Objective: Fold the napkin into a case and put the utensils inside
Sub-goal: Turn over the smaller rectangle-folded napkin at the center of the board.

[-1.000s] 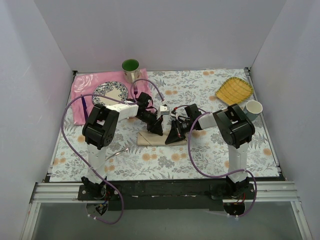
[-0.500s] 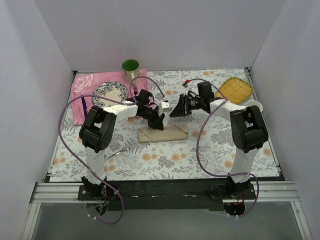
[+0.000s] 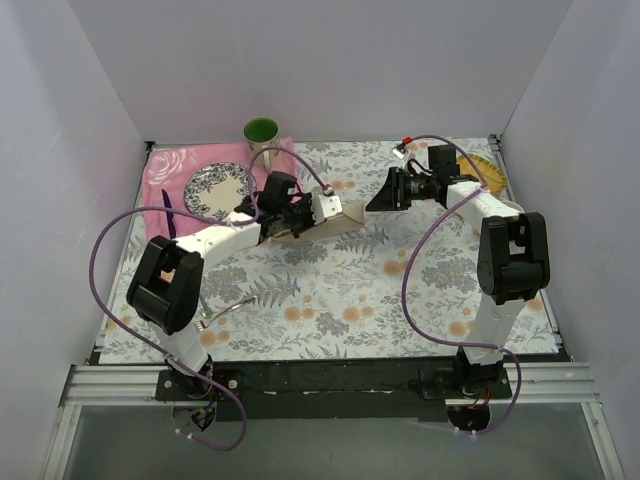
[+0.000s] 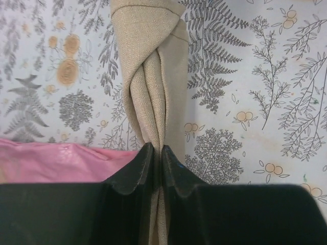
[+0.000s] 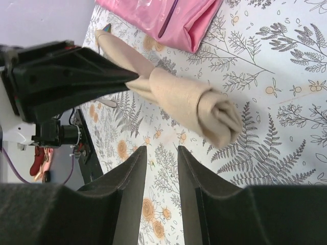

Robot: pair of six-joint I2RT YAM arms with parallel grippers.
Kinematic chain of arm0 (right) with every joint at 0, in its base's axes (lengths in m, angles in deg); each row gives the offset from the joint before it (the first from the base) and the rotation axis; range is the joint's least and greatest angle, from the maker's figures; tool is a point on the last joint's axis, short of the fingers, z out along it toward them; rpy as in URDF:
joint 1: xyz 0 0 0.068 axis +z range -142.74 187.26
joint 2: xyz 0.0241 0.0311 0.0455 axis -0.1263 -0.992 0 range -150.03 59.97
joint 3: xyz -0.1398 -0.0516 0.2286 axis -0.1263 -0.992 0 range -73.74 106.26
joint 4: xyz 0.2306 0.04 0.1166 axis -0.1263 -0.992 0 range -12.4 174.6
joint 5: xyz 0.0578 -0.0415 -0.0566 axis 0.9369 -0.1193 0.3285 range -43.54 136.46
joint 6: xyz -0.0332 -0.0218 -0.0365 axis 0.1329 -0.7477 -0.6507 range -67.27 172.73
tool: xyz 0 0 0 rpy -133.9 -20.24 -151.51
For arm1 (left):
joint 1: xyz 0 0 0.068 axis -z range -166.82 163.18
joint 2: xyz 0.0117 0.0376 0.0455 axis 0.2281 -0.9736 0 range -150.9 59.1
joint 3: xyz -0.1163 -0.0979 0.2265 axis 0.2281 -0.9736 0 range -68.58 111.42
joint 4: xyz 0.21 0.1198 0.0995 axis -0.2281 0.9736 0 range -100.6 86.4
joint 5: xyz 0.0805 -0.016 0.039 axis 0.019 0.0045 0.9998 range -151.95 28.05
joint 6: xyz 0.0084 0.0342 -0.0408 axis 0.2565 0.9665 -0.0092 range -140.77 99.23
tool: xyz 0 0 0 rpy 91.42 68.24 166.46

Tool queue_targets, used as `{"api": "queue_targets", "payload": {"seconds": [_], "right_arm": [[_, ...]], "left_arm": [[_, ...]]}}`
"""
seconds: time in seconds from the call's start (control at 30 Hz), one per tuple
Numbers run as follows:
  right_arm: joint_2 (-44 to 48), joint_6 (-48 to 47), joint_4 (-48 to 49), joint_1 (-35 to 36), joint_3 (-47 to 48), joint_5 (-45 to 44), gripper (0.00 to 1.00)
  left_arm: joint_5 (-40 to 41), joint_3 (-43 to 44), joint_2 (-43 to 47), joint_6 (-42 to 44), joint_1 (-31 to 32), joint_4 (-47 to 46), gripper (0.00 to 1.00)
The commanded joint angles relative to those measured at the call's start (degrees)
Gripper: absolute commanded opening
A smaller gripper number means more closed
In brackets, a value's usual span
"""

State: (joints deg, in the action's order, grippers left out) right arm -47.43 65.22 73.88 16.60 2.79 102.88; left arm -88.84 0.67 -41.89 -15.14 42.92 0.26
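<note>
The beige napkin (image 3: 348, 213) is a twisted roll hanging above the floral tablecloth. My left gripper (image 3: 312, 222) is shut on it. In the left wrist view the roll (image 4: 153, 76) runs away from the pinched fingertips (image 4: 157, 153). My right gripper (image 3: 372, 205) is open, just right of the roll's free end and not touching it. Its wrist view shows empty jaws (image 5: 161, 153) below the roll (image 5: 189, 99). A small iridescent tip (image 5: 106, 28) shows on the table beyond the roll's other end. A pale utensil (image 3: 228, 310) lies on the table by the left arm.
A pink mat (image 3: 165, 165) at the back left carries a patterned plate (image 3: 218, 187), a dark purple utensil (image 3: 168, 207) and a fork (image 3: 270, 181). A green cup (image 3: 261, 132) stands on its back right corner. A yellow dish (image 3: 480, 175) sits at the back right, partly behind the right arm.
The napkin has left the table: my left gripper lifted it and carried it toward the back. My right gripper opened, let go of it and drew away to the back right.
</note>
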Motion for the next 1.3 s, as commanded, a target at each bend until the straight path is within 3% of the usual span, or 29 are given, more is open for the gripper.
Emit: {"api": "queue_targets", "payload": {"seconds": [0.0, 0.23, 0.37, 0.83, 1.03, 1.1, 1.17, 1.27], "right_arm": [[1.05, -2.91, -1.85, 0.06, 2.22, -0.44, 0.39], [1.84, -3.78, -2.20, -0.12, 0.99, -0.44, 0.39], [2.71, -4.93, -4.30, -0.03, 0.46, 0.00, 0.39], [5.26, -7.30, -5.27, 3.48, -6.30, -0.96, 0.39], [7.81, -10.28, -6.77, 6.30, -12.19, -1.58, 0.38], [8.25, -11.26, -7.56, 6.48, -12.63, -2.02, 0.38], [7.56, -14.05, -8.87, 6.56, -11.16, -2.72, 0.38], [5.37, -17.05, -10.55, 6.83, -6.94, -4.65, 0.37]], "left_arm": [[10.09, -9.63, 6.67, 8.78, 5.32, -10.31, 0.00], [23.90, -19.58, 6.24, 4.40, 14.11, -22.88, 0.00], [28.98, -21.44, 7.47, 1.85, 17.28, -24.21, 0.00], [32.79, -28.12, 12.05, -4.22, 28.71, -20.01, 0.00], [27.78, -23.92, 14.06, -11.42, 30.64, -11.40, 0.35], [24.53, -22.15, 15.12, -13.96, 30.64, -8.85, 0.39], [21.90, -19.25, 16.87, -15.20, 30.64, -4.80, 0.54], [16.63, -17.23, 21.52, -17.40, 30.03, 0.99, 0.57]]}}
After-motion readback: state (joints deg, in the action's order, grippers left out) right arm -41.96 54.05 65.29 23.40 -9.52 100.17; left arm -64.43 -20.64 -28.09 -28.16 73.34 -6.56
